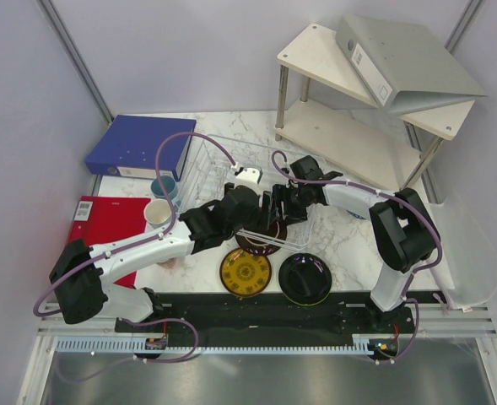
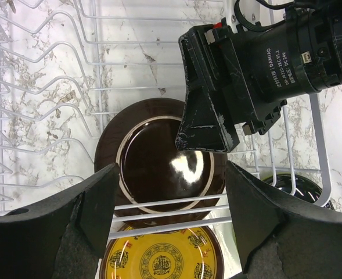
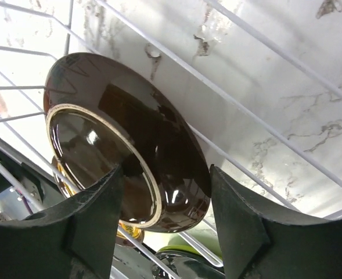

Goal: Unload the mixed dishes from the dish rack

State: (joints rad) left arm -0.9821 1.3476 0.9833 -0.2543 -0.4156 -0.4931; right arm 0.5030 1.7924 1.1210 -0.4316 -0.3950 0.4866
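The wire dish rack point(image 1: 204, 173) stands mid-table. A glossy dark red-black plate point(image 1: 263, 238) leans tilted at its near right corner; it also shows in the left wrist view point(image 2: 153, 168) and the right wrist view point(image 3: 101, 139). My right gripper point(image 1: 275, 211) is open, its jaws point(image 3: 165, 171) straddling that plate's rim. My left gripper point(image 1: 255, 209) is open and empty just above the same plate point(image 2: 172, 168), close to the right gripper's fingers point(image 2: 208, 125). The yellow-brown plate point(image 1: 245, 272) and the black plate point(image 1: 305, 278), which lies on a lime green one, are on the table in front of the rack.
A light-blue mug point(image 1: 164, 187) and a white mug point(image 1: 157, 213) stand left of the rack, by a blue binder point(image 1: 138, 146) and a red folder point(image 1: 106, 221). A white two-tier shelf point(image 1: 349, 126) with a grey binder point(image 1: 400, 59) stands at the back right.
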